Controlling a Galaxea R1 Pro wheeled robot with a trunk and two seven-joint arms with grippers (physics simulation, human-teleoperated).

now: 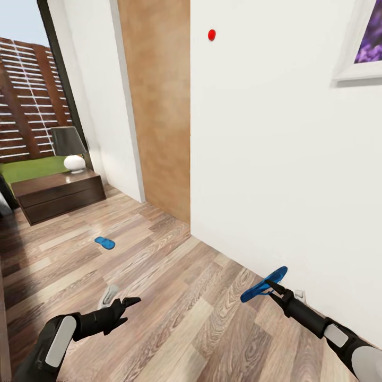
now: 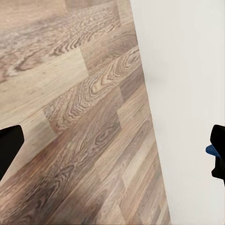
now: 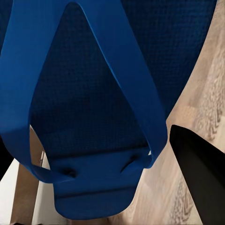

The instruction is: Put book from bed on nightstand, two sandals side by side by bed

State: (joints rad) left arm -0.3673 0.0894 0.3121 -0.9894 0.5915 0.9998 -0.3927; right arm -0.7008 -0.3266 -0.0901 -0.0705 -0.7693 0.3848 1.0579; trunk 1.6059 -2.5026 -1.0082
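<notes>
Holding one bright blue flat rubber flip-flop (image 1: pixel 263 285) pinched in my right gripper (image 1: pixel 271 287); light, floppy, grip strap. Other sandal (image 1: pixel 104 243) at eleven o'clock; left gripper (image 1: pixel 126 306) spread, empty.

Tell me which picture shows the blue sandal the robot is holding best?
The right wrist view: the held sandal is huge there, sole and straps plain. The head view shows it small, lifted by the right gripper. The left wrist view catches just a blue sliver at the edge.

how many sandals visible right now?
2. One sandal is held off the floor in the right gripper, near the white wall. The other sandal lies on the wood floor, out toward the nightstand.
</notes>
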